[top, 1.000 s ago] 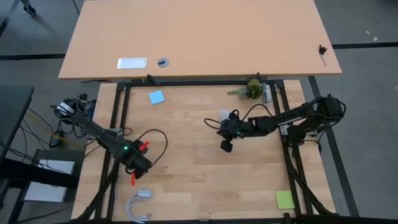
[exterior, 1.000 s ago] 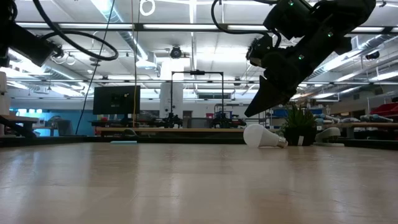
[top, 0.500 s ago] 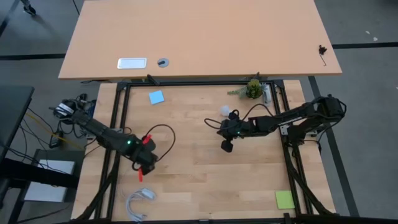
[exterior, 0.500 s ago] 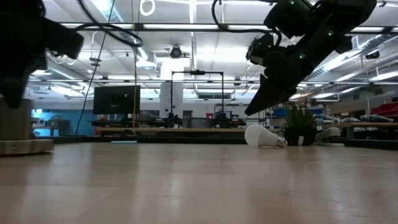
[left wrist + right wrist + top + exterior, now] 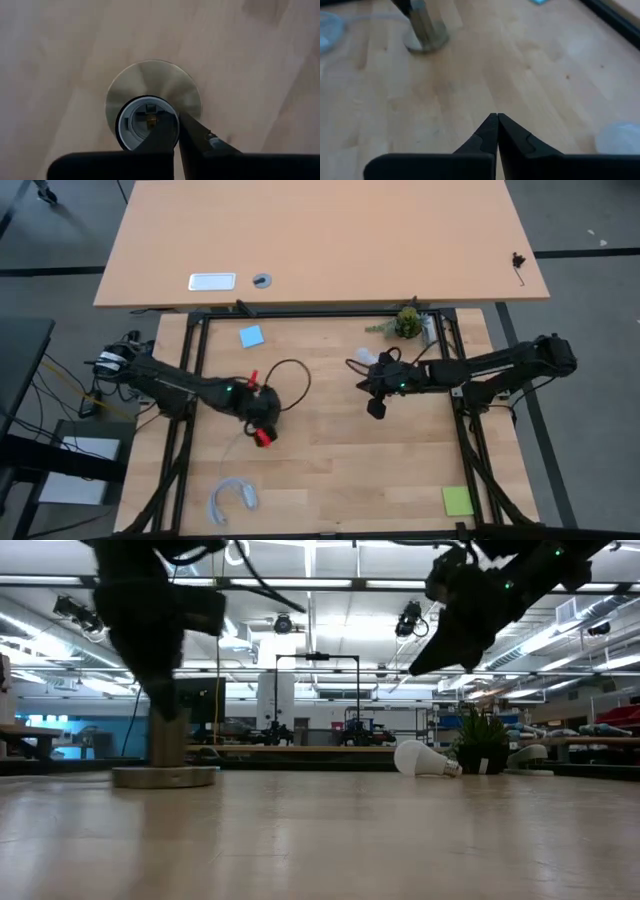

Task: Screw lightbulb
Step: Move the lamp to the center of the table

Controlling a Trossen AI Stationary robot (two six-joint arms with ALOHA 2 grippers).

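One small white frosted pear-shaped lightbulb (image 5: pixel 424 759) with a silvery screw base lies on its side on the pale wooden table (image 5: pixel 330 470), near the far edge, touched by neither claw. One brass-coloured round socket stand (image 5: pixel 166 775) sits upright beneath the left gripper (image 5: pixel 176 131), whose fingers are pressed together at the socket's rim. The right gripper (image 5: pixel 497 119) hovers above the table near the bulb, fingers closed on nothing.

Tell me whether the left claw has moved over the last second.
Yes. In the high view the left claw has gone toward table centre, away from the white cord and nearer the blue note.
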